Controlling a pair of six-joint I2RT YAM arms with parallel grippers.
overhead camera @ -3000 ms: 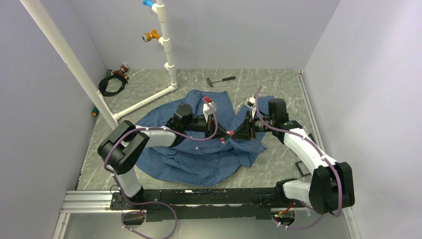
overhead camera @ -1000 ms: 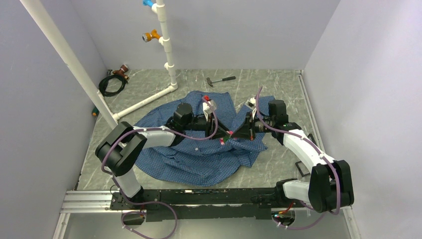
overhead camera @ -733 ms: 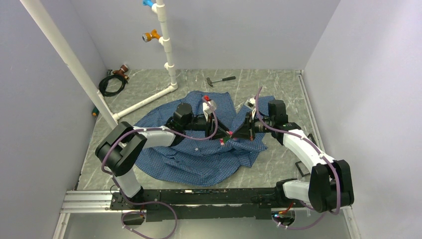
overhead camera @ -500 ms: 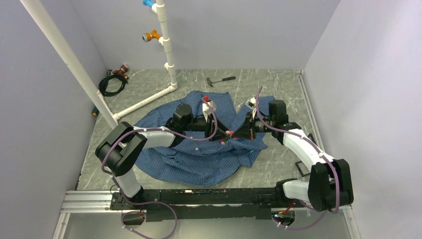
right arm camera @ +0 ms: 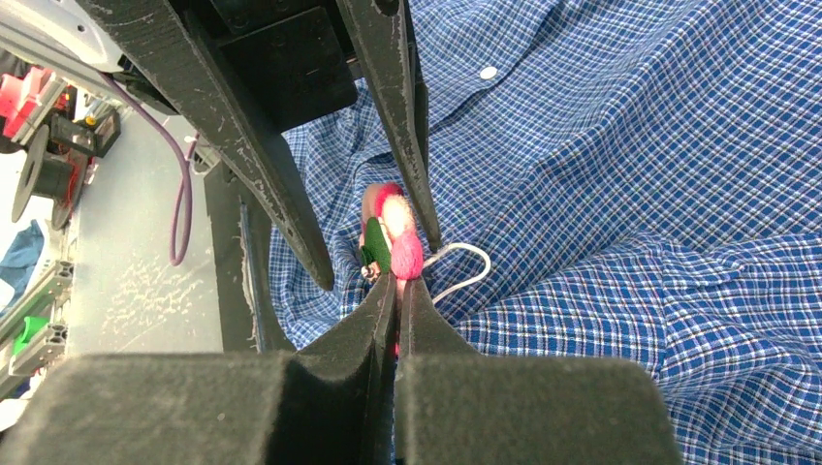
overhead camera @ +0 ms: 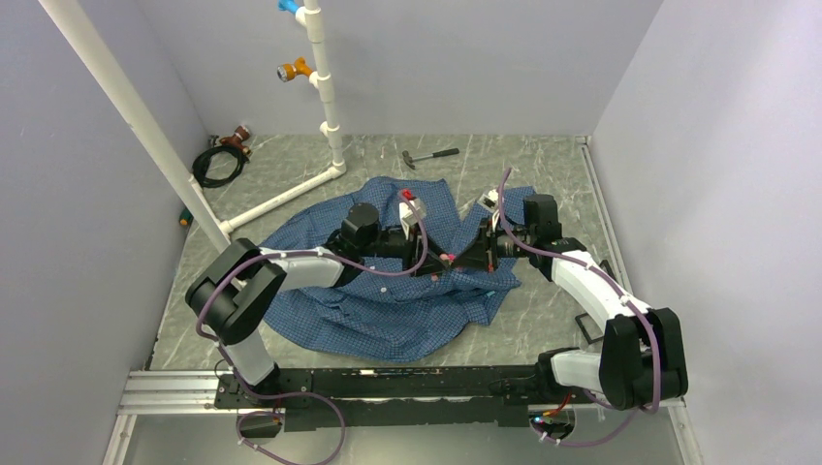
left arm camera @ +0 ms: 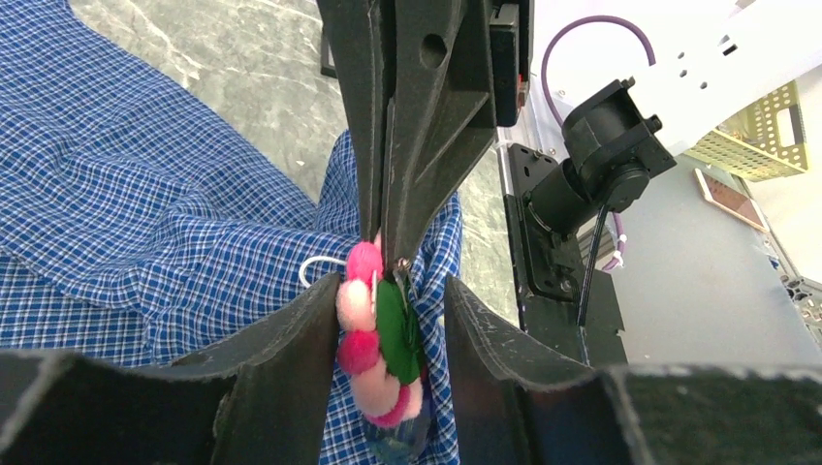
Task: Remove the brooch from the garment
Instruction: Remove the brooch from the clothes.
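Observation:
The garment point(overhead camera: 388, 310), a blue checked shirt, lies spread on the table. The brooch point(left arm camera: 373, 339), pink pompoms round a green centre, stands lifted with a fold of the shirt point(left arm camera: 145, 213). My right gripper point(right arm camera: 397, 281) is shut on the brooch's point(right arm camera: 402, 242) pink edge. In the left wrist view it point(left arm camera: 386, 247) comes down from above. My left gripper point(left arm camera: 388, 291) straddles the brooch with its jaws apart. One of its fingers point(left arm camera: 291, 368) touches the pompoms; the other stands just off the fabric. In the top view both tips meet at the brooch point(overhead camera: 448, 258).
A white thread loop point(right arm camera: 465, 266) lies on the shirt beside the brooch. A hammer point(overhead camera: 431, 155) lies at the back. A white pipe frame point(overhead camera: 325, 97) and a black cable coil point(overhead camera: 218, 160) stand at the back left. Walls close in both sides.
My left jaws have spread a little wider around the brooch. The right gripper has closed on the brooch, and both tips have drifted slightly with the fold of shirt.

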